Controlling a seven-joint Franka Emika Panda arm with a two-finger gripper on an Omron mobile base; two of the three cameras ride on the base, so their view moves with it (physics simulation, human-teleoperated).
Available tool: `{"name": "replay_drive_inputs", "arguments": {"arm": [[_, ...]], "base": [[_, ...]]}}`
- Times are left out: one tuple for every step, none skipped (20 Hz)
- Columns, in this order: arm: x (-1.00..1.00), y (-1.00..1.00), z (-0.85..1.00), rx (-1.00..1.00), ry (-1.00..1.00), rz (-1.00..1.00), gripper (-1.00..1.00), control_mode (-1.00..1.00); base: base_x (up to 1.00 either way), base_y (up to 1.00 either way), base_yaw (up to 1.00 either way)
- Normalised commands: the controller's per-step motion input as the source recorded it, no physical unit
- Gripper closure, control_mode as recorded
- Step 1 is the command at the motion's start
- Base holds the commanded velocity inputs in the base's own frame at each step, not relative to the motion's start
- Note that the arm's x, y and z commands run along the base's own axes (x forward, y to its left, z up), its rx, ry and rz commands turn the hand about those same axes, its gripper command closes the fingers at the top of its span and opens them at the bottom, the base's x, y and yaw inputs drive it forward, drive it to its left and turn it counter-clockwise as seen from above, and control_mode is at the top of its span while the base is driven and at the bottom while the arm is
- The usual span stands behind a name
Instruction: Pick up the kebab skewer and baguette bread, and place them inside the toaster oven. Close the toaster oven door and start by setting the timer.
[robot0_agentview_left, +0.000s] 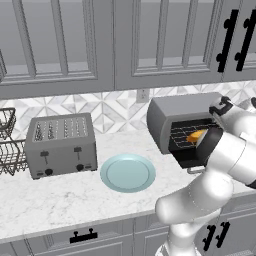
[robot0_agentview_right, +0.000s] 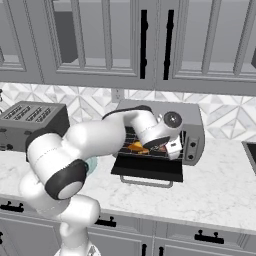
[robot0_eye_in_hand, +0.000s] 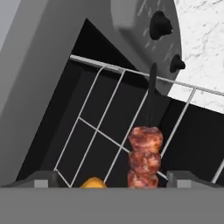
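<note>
Left base view, read from left to right: a wire basket (robot0_agentview_left: 9, 145) at the edge, the four-slot toaster (robot0_agentview_left: 61, 145), then a pale blue plate (robot0_agentview_left: 127, 172) lying bare on the bench (robot0_agentview_left: 60, 200), which suggests both foods have already gone to the oven. Further right the toaster oven (robot0_agentview_left: 172, 112) stands with the toaster oven door (robot0_agentview_right: 147, 169) dropped flat, so the rack can be reached. The baguette bread (robot0_agentview_left: 196, 135) rests on the wire rack (robot0_eye_in_hand: 105, 113), an orange-yellow patch beside the arm.

Hand view shows the kebab skewer (robot0_eye_in_hand: 145, 155) lying on that rack, its long axis running across the oven's width, bare stick end pointing toward the knobs, brown chunks nearest the fingertips (robot0_eye_in_hand: 42, 178). The fingertips stand apart either side of the chunks without pinching them, so the gripper looks open, apparently having let go. The knobs (robot0_eye_in_hand: 159, 24) sit on the oven's right panel, waiting for the timer step.
</note>
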Motion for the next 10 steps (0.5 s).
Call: {"name": "replay_drive_inputs", "arguments": {"arm": [[-0.21,-0.09,0.21,-0.03,0.02,0.00,-1.00,-1.00],[-0.27,-0.15,0.20,-0.02,0.02,0.00,-1.00,-1.00],[-0.37,-0.26,0.16,-0.02,0.02,0.00,-1.00,-1.00],[-0.54,-0.34,0.12,-0.03,0.03,0.00,-1.00,-1.00],[-0.62,-0.42,0.00,-0.01,0.01,0.00,-1.00,-1.00],[-0.67,-0.51,0.00,-0.01,0.00,0.00,-1.00,-1.00],[-0.66,-0.49,0.00,-0.02,0.00,0.00,-1.00,-1.00],[-0.58,-0.37,0.00,-0.04,0.00,0.00,-1.00,-1.00],[-0.49,-0.29,0.00,-0.05,0.00,0.00,-1.00,-1.00],[-0.36,-0.13,0.00,-0.06,0.00,0.00,-1.00,-1.00]], "base": [[0.00,0.00,0.00],[0.00,0.00,0.00],[0.00,0.00,0.00],[0.00,0.00,0.00],[0.00,0.00,0.00],[0.00,0.00,0.00],[0.00,0.00,0.00],[0.00,0.00,0.00],[0.00,0.00,0.00],[0.00,0.00,0.00]]}}
